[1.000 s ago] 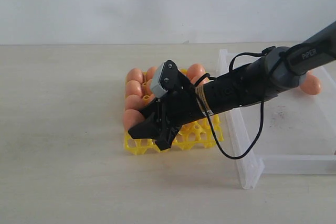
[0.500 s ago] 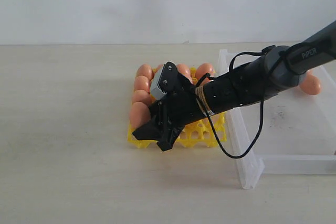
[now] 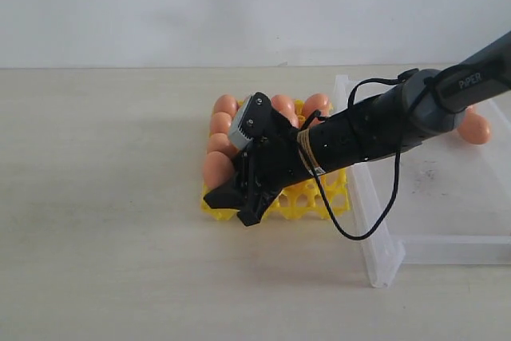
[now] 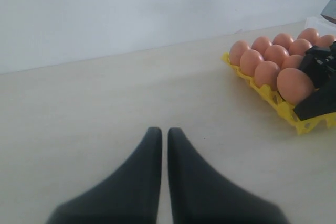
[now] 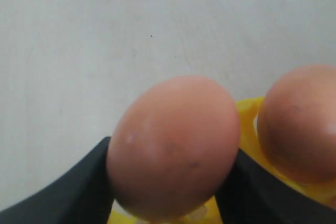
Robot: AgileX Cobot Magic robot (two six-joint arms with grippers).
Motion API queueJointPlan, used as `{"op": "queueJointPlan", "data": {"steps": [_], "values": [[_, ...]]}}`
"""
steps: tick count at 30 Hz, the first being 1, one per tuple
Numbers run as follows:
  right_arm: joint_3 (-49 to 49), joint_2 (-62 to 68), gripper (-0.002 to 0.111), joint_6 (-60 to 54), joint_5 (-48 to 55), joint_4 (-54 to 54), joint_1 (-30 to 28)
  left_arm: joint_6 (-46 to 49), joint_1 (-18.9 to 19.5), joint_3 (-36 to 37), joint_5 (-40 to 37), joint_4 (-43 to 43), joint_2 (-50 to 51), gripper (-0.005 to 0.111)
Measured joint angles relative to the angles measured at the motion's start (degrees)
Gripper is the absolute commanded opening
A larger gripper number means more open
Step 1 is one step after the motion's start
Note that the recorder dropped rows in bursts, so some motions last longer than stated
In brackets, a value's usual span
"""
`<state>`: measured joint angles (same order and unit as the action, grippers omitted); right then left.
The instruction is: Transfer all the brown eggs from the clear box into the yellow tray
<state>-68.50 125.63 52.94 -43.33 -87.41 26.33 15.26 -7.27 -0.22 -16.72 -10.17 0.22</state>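
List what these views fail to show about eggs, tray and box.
- yellow tray, middle cups: exterior view, right arm covers them; egg count unknown.
- clear box: exterior view's right edge cuts it off.
- front egg, underside: right wrist view's bottom edge cuts it; seating unclear.
- right claw: gripping or merely flanking that egg, unclear.

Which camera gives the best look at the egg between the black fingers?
Right wrist view: the egg is large and near the centre. The exterior and left wrist views show it small and partly hidden.

Right arm: in from 3 o'clock, slanting down toward 8 o'clock
Right gripper (image 3: 230, 204): jaws clasping an egg (image 5: 173, 150)
Left gripper (image 4: 160, 130): jaws nearly touching
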Motion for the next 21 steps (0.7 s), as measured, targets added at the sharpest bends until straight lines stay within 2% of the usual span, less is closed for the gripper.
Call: {"op": "queueJointPlan", "data": {"steps": [7, 9, 12, 21], "values": [[0.00, -0.23, 0.051, -0.50, 2.31, 4.13, 0.00, 0.00, 0.00, 0.00, 0.00, 0.00, 0.00, 0.004], [0.00, -0.23, 0.044, -0.80, 2.53, 4.82, 0.00, 0.00, 0.00, 0.00, 0.00, 0.00, 0.00, 0.004], [0.00, -0.13, 0.002, -1.51, 2.57, 6.25, 0.00, 0.00, 0.00, 0.00, 0.00, 0.00, 0.00, 0.004], [0.23, 0.05, 0.000, -6.75, 2.18, 13.52, -0.09, 0.00, 0.00, 0.00, 0.00, 0.00, 0.00, 0.004]]}}
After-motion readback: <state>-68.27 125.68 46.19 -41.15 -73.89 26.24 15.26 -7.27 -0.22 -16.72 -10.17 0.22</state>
